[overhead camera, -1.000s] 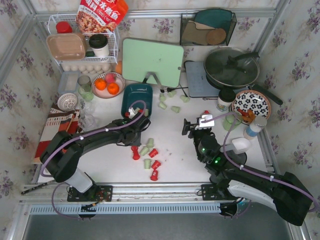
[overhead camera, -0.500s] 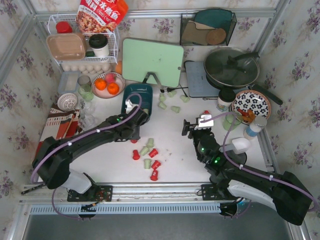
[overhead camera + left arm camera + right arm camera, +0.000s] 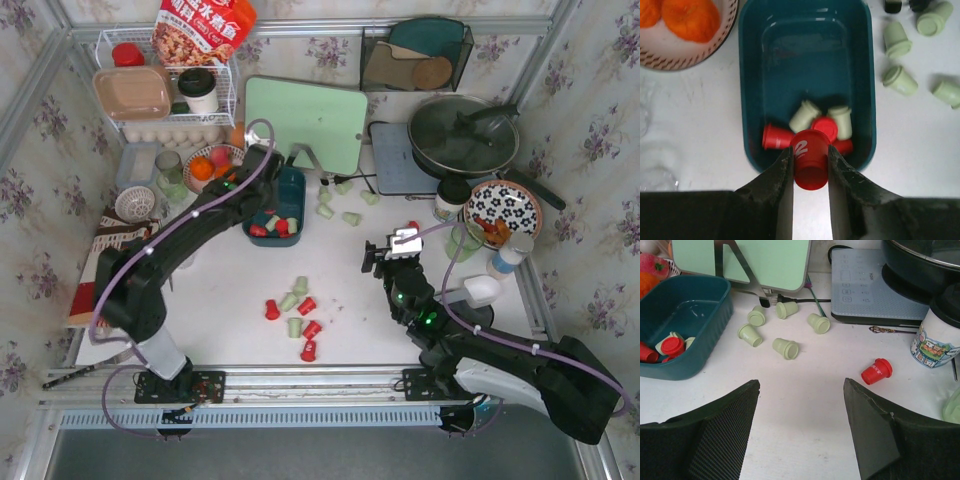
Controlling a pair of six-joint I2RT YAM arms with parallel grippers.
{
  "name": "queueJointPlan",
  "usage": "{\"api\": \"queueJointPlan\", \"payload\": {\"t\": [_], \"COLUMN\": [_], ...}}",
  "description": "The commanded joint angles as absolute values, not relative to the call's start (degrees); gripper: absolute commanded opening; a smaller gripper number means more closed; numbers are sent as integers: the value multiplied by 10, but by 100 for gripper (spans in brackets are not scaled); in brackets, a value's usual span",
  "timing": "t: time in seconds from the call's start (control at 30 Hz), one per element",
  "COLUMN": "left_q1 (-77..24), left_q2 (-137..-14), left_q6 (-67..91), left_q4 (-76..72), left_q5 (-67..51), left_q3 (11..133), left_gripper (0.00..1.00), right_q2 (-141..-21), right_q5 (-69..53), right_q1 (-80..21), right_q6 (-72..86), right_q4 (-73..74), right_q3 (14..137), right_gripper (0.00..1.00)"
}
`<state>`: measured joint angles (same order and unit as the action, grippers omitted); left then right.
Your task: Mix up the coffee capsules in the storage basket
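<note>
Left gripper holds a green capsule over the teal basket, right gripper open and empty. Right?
Not green: the left wrist view shows the left gripper shut on a red capsule. It does hang over the storage basket, and the right gripper is open and empty.

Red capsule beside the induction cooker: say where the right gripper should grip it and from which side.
Probably from above, closing across the tapered body of the red capsule, just behind its wide rim. It lies on its side, clear of neighbours, so the open right gripper can straddle it.
</note>
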<state>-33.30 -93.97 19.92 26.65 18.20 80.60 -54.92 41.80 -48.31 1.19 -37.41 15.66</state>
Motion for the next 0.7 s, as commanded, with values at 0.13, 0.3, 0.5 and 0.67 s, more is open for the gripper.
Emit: {"api": "queueJointPlan", "payload": {"t": [0.13,0.3,0.5,0.67], "left_q1": [-280,-268,-268,-268], "left_q2": [-1110,-1164,-1167,-1123], "left_q6": [160,169,182,186], "left_q4": [211,194,171,149], "left_q5": [128,126,132,132], "left_q3": [929,944,924,890], "left_gripper": [21,36,54,65], "right_q2": [-553,-552,-555,-557], "right_q5": [423,421,420,416], "right_q1": [-483,-483,-483,-483], "right_q6": [7,9,11,12], "right_q4": [-391,-389,-379,-374], "right_q3": [166,167,172,176], "right_gripper": [76,76,76,76]}}
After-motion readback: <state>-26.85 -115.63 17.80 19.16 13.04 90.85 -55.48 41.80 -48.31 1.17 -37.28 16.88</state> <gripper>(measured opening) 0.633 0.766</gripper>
